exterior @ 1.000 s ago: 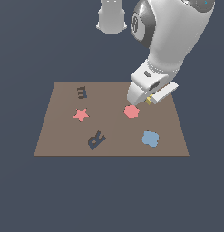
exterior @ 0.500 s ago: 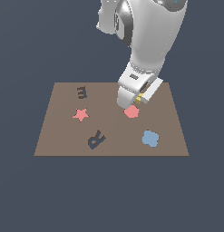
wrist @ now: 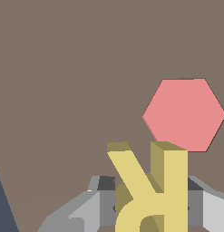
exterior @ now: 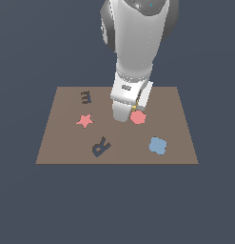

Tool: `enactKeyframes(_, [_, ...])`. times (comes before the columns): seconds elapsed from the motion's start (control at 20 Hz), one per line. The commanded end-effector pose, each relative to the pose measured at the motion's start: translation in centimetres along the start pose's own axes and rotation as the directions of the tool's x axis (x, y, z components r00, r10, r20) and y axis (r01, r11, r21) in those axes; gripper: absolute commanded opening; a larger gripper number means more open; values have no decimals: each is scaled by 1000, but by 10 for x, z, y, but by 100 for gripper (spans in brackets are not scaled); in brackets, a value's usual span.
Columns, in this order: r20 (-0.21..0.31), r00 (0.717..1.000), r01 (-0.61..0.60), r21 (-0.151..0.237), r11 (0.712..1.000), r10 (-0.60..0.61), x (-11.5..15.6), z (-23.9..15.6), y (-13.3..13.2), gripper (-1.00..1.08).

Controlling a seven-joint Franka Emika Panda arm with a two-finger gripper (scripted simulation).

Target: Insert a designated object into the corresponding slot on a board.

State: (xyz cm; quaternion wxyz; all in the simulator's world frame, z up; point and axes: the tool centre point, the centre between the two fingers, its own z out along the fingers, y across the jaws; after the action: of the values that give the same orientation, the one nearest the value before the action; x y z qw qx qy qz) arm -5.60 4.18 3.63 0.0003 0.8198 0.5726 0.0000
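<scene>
Only wristward: yellow R (wrist: 152, 195) (in hand (wrist: 149, 206))

The brown board (exterior: 57, 143) bears a pink star (exterior: 84, 120), hexagon (exterior: 138, 117) and blue blob (exterior: 158, 145).

No printed text, labels or brands readable anywhere. Only letter forms: yellow R block (wrist: 152, 190), dark R cutout (exterior: 101, 147) and dark E cutout (exterior: 85, 97) in the brown board (exterior: 176, 107)

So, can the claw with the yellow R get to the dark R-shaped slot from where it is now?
Probably yes. The claw holds the yellow R beside the pink hexagon, and the board between it and the R-shaped slot looks bare; the pink star lies off to the side.
</scene>
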Motion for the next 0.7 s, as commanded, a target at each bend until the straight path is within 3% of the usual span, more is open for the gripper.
enactKeyframes(0.0, [0,997,78,-1,997,-78,-9,0,10,-100])
enactKeyframes(0.35, [0,957,289,-1,957,-289,-31,-1,42,-100])
enactKeyframes(0.65, [0,885,465,-1,885,-465,-44,-2,73,-100])
